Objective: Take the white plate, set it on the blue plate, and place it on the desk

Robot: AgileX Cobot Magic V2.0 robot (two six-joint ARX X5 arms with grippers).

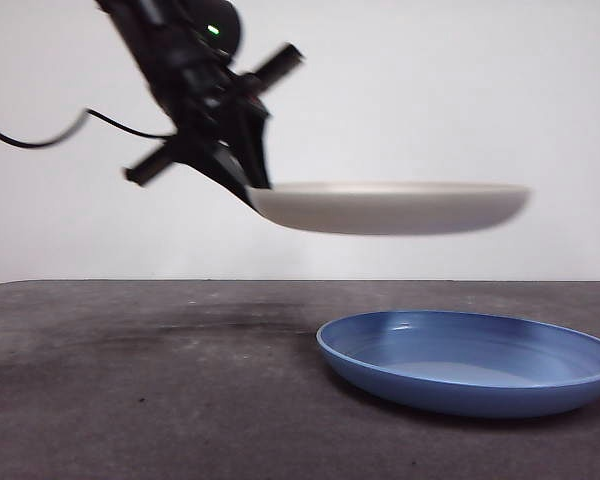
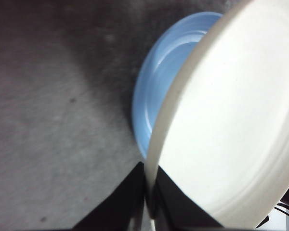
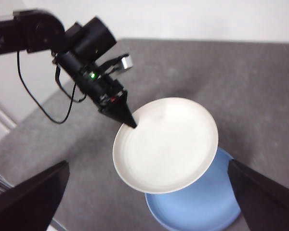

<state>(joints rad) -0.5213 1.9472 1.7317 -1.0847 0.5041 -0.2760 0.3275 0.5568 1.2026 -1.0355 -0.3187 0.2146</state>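
A plain white wall [image 1: 430,100] stands behind; nothing else is distinguishable.

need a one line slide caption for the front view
Left gripper holds the white plate by its rim, level in the air above the blue plate on the desk.

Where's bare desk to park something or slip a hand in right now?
Free: the desk beside the blue plate, under the left gripper. Crowded: over the blue plate, where the white plate hangs clamped by its rim in the left gripper, with an air gap between plates. The right gripper waits high, open.
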